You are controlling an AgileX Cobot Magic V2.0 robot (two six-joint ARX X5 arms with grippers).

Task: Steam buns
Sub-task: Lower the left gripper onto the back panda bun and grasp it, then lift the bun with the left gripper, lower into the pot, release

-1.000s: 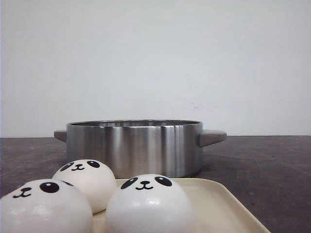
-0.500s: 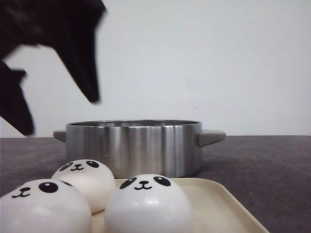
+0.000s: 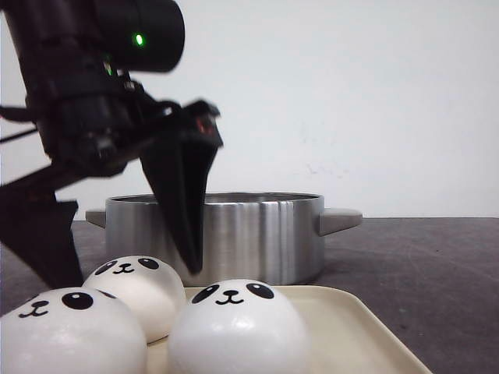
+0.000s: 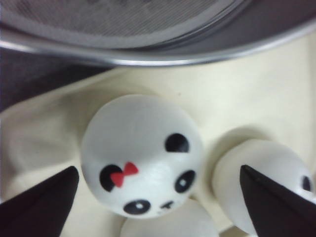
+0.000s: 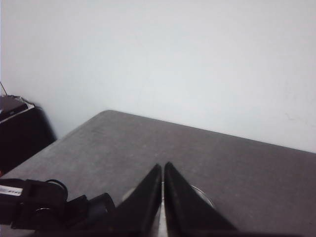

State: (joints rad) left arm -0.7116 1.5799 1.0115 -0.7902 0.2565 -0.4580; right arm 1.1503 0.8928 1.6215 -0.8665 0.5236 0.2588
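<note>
Three white panda-face buns show in the front view on a cream tray (image 3: 351, 327): a rear left bun (image 3: 136, 292), a front left bun (image 3: 66, 335) and a front right bun (image 3: 238, 327). My left gripper (image 3: 129, 269) is open and hangs over the rear left bun, with one finger (image 3: 183, 210) in front of the steel pot (image 3: 234, 234). In the left wrist view a bun with a red bow (image 4: 143, 148) lies between the open fingers (image 4: 39, 205), apart from both. My right gripper (image 5: 163, 170) is shut and empty above the grey table.
The pot's rim (image 4: 148, 54) lies just beyond the tray (image 4: 237, 98). Two more buns sit close to the bow bun, one beside it (image 4: 261, 180) and one nearer the wrist (image 4: 168, 224). A dark box (image 5: 19, 133) stands off the table's edge.
My left arm has come down from the upper left into the front view. Its open fingers now straddle the rear left bun. The buns, tray and pot have not moved.
</note>
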